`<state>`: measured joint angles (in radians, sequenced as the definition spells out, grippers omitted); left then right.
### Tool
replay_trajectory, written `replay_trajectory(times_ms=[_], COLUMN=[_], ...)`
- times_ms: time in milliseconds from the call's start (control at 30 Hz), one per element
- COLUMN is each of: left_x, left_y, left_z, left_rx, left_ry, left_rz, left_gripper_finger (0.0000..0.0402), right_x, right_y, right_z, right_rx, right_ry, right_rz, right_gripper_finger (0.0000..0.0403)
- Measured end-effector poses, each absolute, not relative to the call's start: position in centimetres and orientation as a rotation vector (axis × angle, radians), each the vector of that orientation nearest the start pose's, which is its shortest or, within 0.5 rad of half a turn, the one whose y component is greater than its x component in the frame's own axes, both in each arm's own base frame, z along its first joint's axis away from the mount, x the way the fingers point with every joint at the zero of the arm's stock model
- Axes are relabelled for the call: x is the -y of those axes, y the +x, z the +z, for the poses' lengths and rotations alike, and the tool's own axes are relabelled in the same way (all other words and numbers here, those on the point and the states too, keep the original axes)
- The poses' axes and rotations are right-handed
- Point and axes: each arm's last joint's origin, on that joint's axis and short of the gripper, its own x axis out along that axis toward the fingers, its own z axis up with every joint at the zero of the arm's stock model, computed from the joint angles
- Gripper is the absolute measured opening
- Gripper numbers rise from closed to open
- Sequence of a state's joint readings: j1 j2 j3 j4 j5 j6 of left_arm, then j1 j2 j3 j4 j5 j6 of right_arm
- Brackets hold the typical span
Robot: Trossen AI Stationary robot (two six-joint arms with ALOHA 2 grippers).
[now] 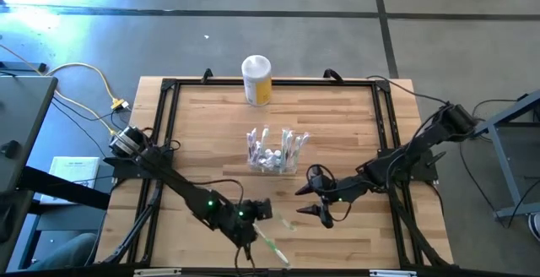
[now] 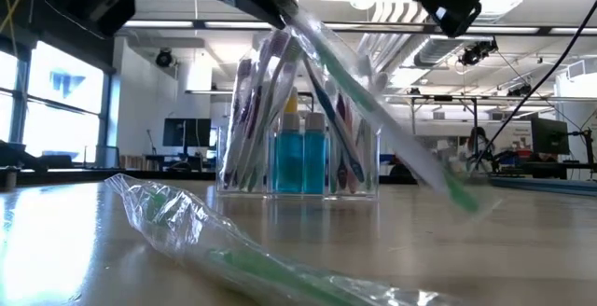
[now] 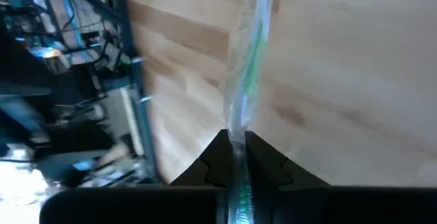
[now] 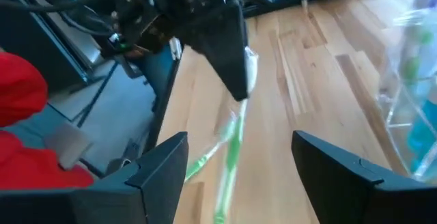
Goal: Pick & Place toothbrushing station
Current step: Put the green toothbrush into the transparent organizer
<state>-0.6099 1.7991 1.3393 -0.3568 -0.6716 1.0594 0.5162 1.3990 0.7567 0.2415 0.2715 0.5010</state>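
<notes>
One table (image 1: 354, 226) — wooden top in a black frame, carrying everything.

Two arms come in from the sides, left and right, and meet over the near-middle of the table.

One yellow canister (image 1: 257, 81) with a white lid stands at the middle of the far edge, well apart from the work; it looks like it plays no part in this step.

One toothbrushing station (image 1: 274, 152) — the clear holder — sits about mid-table, upright, already stuffed with wrapped brushes standing on end and small blue bottles in the low compartments. Brush count inside: several, can't tell exactly.

One left gripper (image 1: 263, 211), near the near edge, is pinched tight on a wrapped green toothbrush (image 3: 251, 67). It is held by one end so the rest hangs free, slanting down toward the wood — probably to leave the free end clear for dropping into a compartment or for a handover.

One right gripper (image 1: 314, 203) hovers just beside it, near side of the holder, fingers (image 4: 160, 166) spread wide with nothing between them. It is aimed at the hanging brush, so my read is it's waiting to take or steady it.

One more wrapped brush (image 2: 224, 241) lies flat on the table by the near edge, untouched — likely next in line.
</notes>
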Motion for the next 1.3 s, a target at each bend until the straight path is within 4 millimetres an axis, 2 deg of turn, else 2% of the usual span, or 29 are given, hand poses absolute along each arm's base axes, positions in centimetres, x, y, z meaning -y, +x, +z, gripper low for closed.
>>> replay_trajectory(times_ms=[233,500,1100,1300], left_x=[21.0,20.9,21.0,21.1], left_y=[33.5,33.7,34.0,34.0], left_z=[24.7,25.0,25.5,25.6], left_rx=[-0.629,-0.654,-0.619,-0.61], left_ry=[1.629,1.76,1.825,1.851], left_rz=[-0.284,-0.191,-0.175,-0.18], left_gripper_finger=[0.0018,0.002,0.0021,0.0022], right_x=[-12.8,-11.9,-11.5,-11.9], right_y=[28.0,29.4,29.9,30.8], right_z=[21.0,20.5,20.4,18.8], right_rx=[-0.448,-0.417,-0.382,-0.391], right_ry=[0.34,0.381,0.317,0.33], right_rz=[0.169,0.255,0.252,0.31], right_gripper_finger=[0.0254,0.0254,0.0254,0.0254])
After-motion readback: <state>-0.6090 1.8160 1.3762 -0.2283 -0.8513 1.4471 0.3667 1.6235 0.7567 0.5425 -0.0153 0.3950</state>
